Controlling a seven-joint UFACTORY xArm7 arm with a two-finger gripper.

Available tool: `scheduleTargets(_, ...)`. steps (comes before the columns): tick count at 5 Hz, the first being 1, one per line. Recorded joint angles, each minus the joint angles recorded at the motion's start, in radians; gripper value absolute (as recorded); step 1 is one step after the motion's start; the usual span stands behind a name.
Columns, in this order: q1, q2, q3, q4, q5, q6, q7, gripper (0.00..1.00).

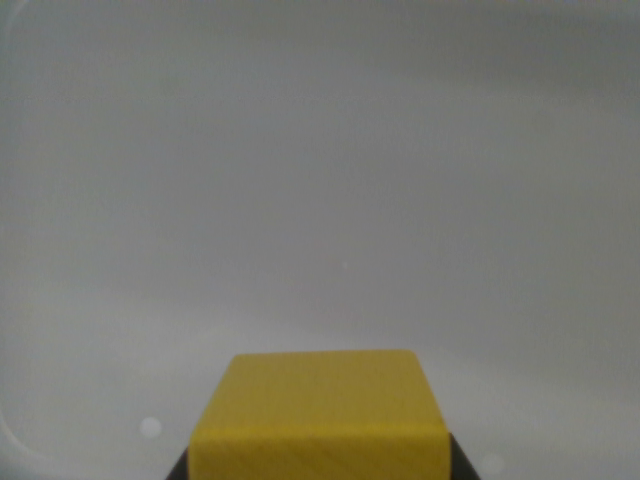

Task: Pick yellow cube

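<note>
You are seeing very little of your robot's body in the wrist view: only the black, matte gripper [318, 472] is showing, as two dark fingertips [181, 468] poking in at the bottom edge. Each is appearing as a small wedge with a slanted outer edge, one toward the wrist view's left and one toward its right. The blur is hiding any screws, cables or markings.
</note>
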Motion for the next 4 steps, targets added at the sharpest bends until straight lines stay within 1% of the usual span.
scheduleTargets(1, 0.0000, -0.008, 0.000, 0.012, -0.0004, 0.020, 0.001, 1.00)
scheduleTargets(2, 0.0000, -0.008, 0.000, 0.012, -0.0004, 0.020, 0.001, 1.00)
scheduleTargets(3, 0.0000, -0.013, 0.000, 0.020, -0.0007, 0.034, 0.001, 1.00)
scheduleTargets(4, 0.0000, -0.013, 0.000, 0.020, -0.0007, 0.034, 0.001, 1.00)
